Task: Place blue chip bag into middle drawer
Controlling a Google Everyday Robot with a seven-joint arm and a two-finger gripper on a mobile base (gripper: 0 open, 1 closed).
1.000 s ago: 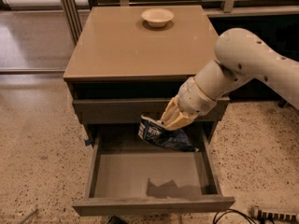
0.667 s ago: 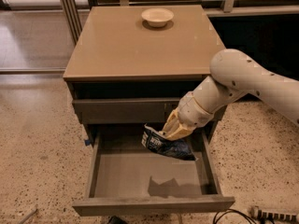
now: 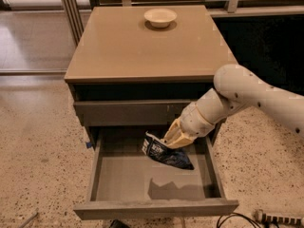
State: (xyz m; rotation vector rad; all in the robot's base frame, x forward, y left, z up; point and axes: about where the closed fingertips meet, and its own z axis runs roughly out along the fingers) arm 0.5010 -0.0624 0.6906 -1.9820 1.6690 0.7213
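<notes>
The blue chip bag (image 3: 166,154) is a dark navy foil bag with white and black print at its left end. It hangs tilted above the flat grey floor of the open middle drawer (image 3: 156,182), near the drawer's back right. My gripper (image 3: 174,138) is shut on the bag's upper edge, reaching in from the right just below the closed drawer front above. The bag's shadow falls on the drawer floor below it.
A cream bowl (image 3: 160,17) stands at the back of the cabinet top (image 3: 137,51). The closed upper drawer front (image 3: 123,113) sits just above the gripper. Cables (image 3: 266,218) lie on the speckled floor at the lower right. A metal frame (image 3: 71,8) stands at the left rear.
My arm has lowered and the gripper has carried the bag slightly down over the open drawer.
</notes>
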